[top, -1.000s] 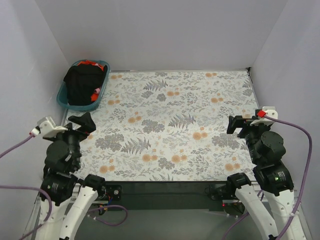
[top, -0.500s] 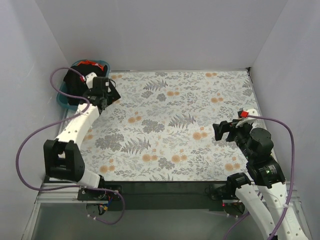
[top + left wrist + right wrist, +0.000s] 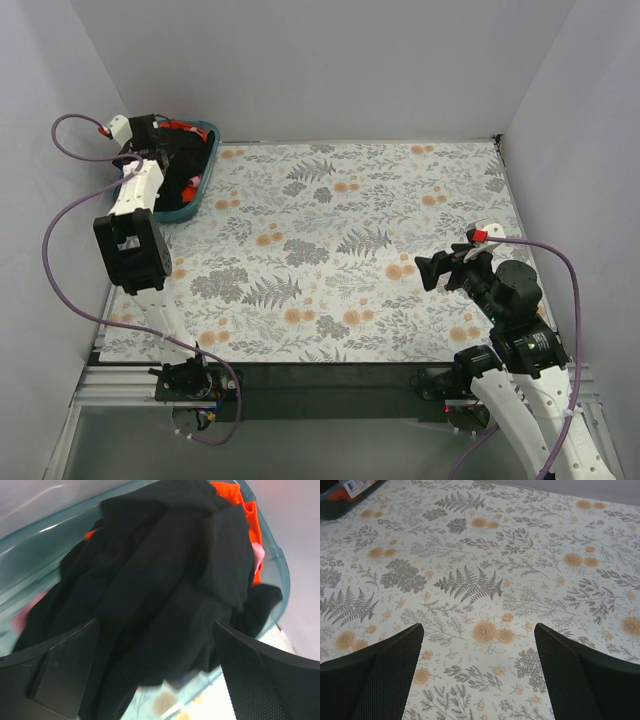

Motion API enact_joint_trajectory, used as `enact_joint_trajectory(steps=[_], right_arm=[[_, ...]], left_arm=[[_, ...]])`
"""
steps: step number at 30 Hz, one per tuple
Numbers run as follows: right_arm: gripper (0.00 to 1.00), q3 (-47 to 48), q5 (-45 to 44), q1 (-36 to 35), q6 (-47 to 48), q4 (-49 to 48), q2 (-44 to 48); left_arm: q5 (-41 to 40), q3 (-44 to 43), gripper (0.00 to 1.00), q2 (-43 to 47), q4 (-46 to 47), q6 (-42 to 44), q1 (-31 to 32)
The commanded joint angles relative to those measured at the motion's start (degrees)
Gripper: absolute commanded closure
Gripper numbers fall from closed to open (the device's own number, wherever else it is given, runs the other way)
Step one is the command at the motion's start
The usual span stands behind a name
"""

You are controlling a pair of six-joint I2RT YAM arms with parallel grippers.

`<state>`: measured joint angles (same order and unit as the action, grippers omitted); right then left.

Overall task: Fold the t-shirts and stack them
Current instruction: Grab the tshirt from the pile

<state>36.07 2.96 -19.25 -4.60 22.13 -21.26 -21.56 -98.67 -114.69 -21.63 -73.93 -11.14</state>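
Note:
The t-shirts lie heaped in a teal plastic basket point(image 3: 206, 172) at the table's far left corner. A large black tee point(image 3: 180, 168) covers most of the heap, with orange-red cloth point(image 3: 180, 125) showing at the back. In the left wrist view the black tee point(image 3: 165, 580) fills the basket point(image 3: 281, 572), with the orange-red one point(image 3: 240, 507) and a pink one point(image 3: 258, 555) at its edge. My left gripper point(image 3: 155, 138) point(image 3: 155, 630) hangs open just above the black tee, holding nothing. My right gripper point(image 3: 432, 270) point(image 3: 479, 630) is open over the table's right half.
A floral cloth point(image 3: 350, 230) point(image 3: 485, 555) covers the table. Grey walls close in the left, back and right sides. The basket's corner with a white label point(image 3: 357, 487) shows at the top left of the right wrist view.
My left arm has swung from near its base out to the far left corner and over the basket. My right gripper has moved a little left, toward the table's middle. Both stay open.

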Motion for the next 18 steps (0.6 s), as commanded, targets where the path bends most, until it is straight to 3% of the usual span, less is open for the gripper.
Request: enact_joint_trajectory(steps=[1,6,10,11,13,14,18], right_arm=[[0.02,-0.3,1.7,-0.35,0.47,-2.44,-0.27],[0.02,0.84,3.63,-0.44,0.73,-1.21,-2.03],[0.02,2.42,4.51,-0.44,1.52,1.86,-5.1],[0.02,2.68,4.42,-0.44,1.52,2.12,-5.46],[0.02,2.77,4.68,-0.44,1.61,2.13,-6.08],[0.02,2.86,5.03,-0.44,1.53,2.13,-6.25],[0.02,4.0,6.09,-0.36,1.52,2.13,-7.4]], left_arm=[[0.03,-6.43,0.05,-4.38,1.5,0.28,0.06],[-1.55,-13.9,0.09,-11.34,3.08,1.42,0.06],[-0.24,-13.57,0.38,-13.01,5.28,2.56,0.06],[0.98,-13.13,0.55,-13.18,5.28,2.56,-0.03],[1.7,-11.82,0.76,-12.31,5.37,2.91,0.06],[1.87,-11.28,0.96,-11.61,5.98,3.79,0.06],[0.74,-9.61,1.0,-5.2,7.91,7.04,0.15]])
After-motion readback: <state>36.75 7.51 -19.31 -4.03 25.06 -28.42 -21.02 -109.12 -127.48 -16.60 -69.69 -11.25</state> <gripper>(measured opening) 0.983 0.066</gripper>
